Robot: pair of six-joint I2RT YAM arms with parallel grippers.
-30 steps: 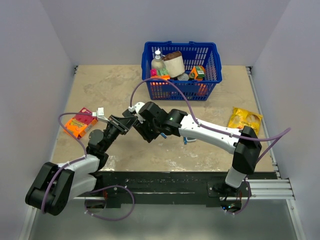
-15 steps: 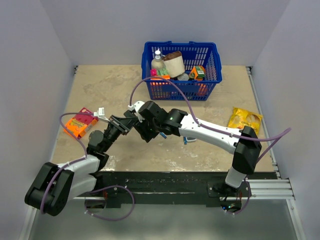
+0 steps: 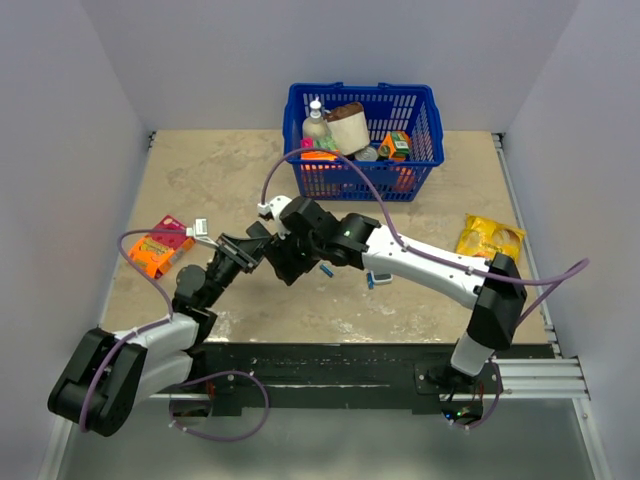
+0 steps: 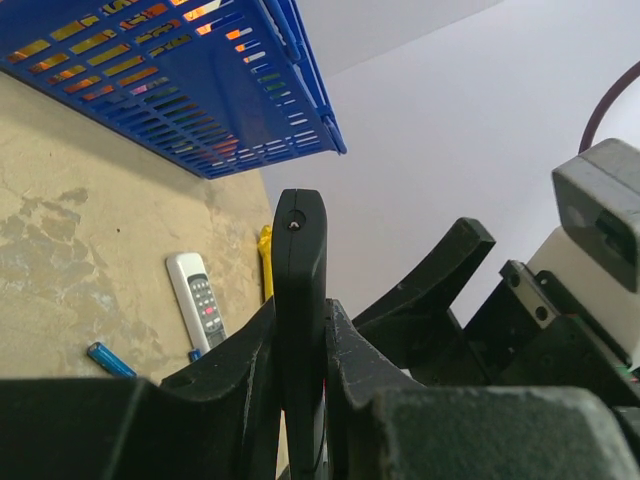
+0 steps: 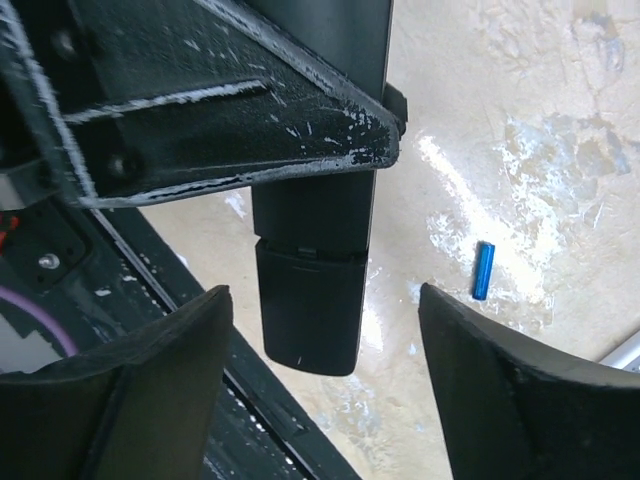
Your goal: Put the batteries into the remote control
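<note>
From the left wrist: remote (image 4: 300,290) edge-on, clamped tight between the left jaws, its tip poking up past them. Behind it on the desk (image 4: 70,250), 2 blue batteries (image 4: 110,360) and a white remote (image 4: 198,298), with the basket (image 4: 200,90) farther back. No sight here of the remote's broad face.

From the right wrist, that face in full: flat, black, with a seam across near the lower end. Right jaws wide apart, 1 finger on either side of that end, neither visibly touching it. Upper part of the remote blocked by a left finger (image 5: 230,110) crossing in front. 1 battery on the desk off to the right, well clear of the remote; hard to say which of the 2 it is.

From above: both arms meeting mid-desk, the remote almost wholly hidden under them. 2 batteries just beside the right arm (image 3: 420,262). A pale scrap peeking from under that arm, probably the white remote. Orange pack (image 3: 155,250) at left, yellow bag (image 3: 490,240) at right, basket at the back holding a bottle and cartons.
</note>
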